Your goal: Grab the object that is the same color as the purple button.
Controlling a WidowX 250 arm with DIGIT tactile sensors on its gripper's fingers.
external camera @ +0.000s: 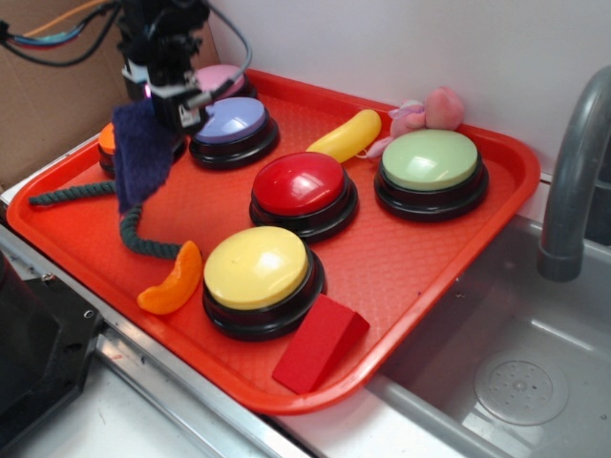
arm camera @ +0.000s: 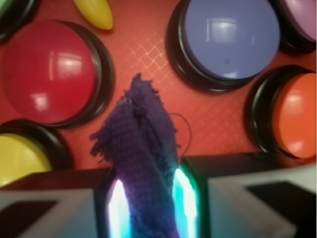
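Observation:
My gripper (external camera: 160, 103) is shut on the dark blue-purple cloth piece (external camera: 139, 153), which hangs limp above the left part of the red tray (external camera: 401, 277). A twisted dark green rope (external camera: 72, 196) lies on the tray below. In the wrist view the cloth (arm camera: 143, 148) sits pinched between my glowing fingers (arm camera: 184, 203). The purple button (external camera: 232, 124) with its bluish-lavender top stands just right of my gripper; it also shows in the wrist view (arm camera: 229, 37).
On the tray are a red button (external camera: 301, 186), yellow button (external camera: 258, 272), green button (external camera: 430, 164), orange button (external camera: 108, 141), pinker lilac button (external camera: 224, 78), orange crescent toy (external camera: 174, 281), yellow banana toy (external camera: 348, 135), red wedge (external camera: 320, 343) and pink plush (external camera: 425, 110). A sink (external camera: 516, 372) and faucet (external camera: 573, 162) lie right.

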